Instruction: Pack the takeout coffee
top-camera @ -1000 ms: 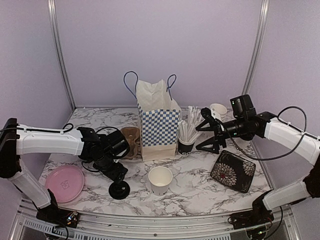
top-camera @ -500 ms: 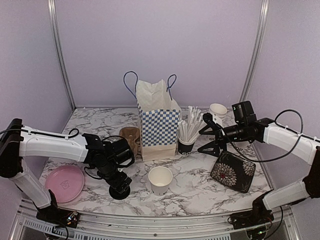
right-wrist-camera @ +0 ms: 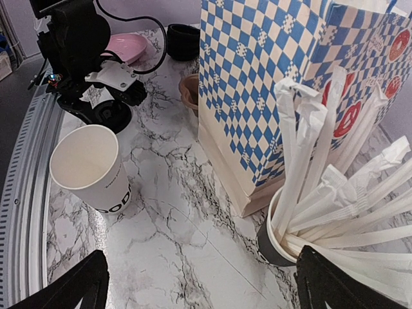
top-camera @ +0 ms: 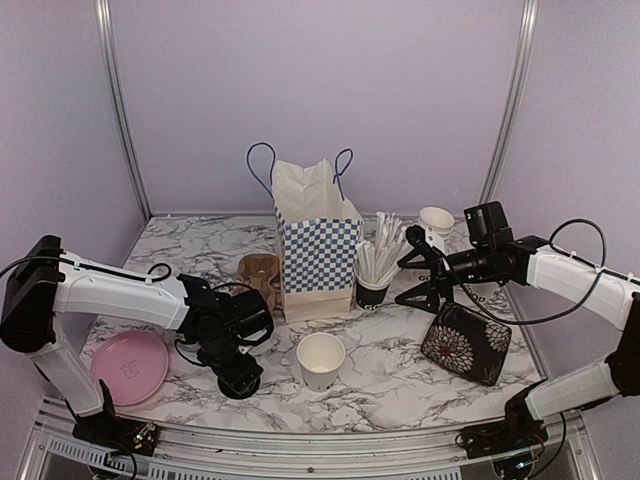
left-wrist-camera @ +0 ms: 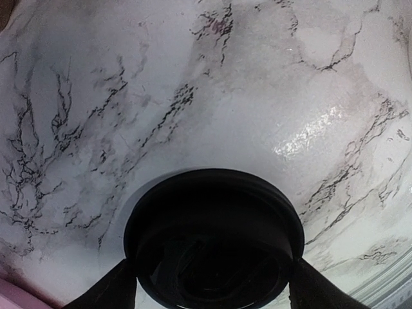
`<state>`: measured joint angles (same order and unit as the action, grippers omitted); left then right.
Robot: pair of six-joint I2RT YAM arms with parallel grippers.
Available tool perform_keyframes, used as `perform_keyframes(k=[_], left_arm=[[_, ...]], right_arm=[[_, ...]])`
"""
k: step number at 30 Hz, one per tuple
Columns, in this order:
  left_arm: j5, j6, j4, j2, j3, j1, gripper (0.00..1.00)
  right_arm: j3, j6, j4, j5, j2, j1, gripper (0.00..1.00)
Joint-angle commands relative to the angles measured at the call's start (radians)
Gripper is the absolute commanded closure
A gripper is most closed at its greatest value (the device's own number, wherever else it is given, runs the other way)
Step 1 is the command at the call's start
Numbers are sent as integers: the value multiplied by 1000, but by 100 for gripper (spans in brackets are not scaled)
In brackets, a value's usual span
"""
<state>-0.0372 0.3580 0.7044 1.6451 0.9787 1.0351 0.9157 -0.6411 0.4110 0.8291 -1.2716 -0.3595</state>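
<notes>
One white paper cup of the takeout coffee, with black lettering and an open top, stands at the front centre; it also shows in the right wrist view. A second white cup stands at the back right. The brown pulp carrier lies left of the bag. My left gripper is down over a low stack of black lids, open, with a finger close against each side of the rim. My right gripper hangs open beside the straw cup.
A blue-checked paper bag stands open at the centre back. A black cup of white straws is just right of it. A pink plate lies front left and a dark floral plate front right. Metal rails line the near edge.
My left gripper has come down and in over the black lid stack, and its fingers have drawn in a little. The right arm dropped slightly, then held still.
</notes>
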Motion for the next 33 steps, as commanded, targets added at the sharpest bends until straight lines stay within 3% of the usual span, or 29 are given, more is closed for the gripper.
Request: perform_keyframes(k=[1, 4, 10, 16, 22, 33], left_arm=[[6, 5, 15, 21, -14, 4, 21], [15, 3, 14, 30, -12, 3, 28], [2, -5, 47, 12, 12, 3, 31], [-47, -17, 158, -99, 130, 4, 31], [-22, -82, 163, -197, 279, 15, 32], [117, -197, 94, -76, 450, 51, 32]], right_arm=[[11, -13, -18, 18, -3, 5, 1], [9, -12, -18, 16, -3, 5, 2], [8, -13, -18, 13, -2, 5, 2], [6, -11, -21, 18, -6, 5, 2], [8, -8, -20, 25, -15, 5, 2], [2, -9, -21, 8, -18, 5, 2]])
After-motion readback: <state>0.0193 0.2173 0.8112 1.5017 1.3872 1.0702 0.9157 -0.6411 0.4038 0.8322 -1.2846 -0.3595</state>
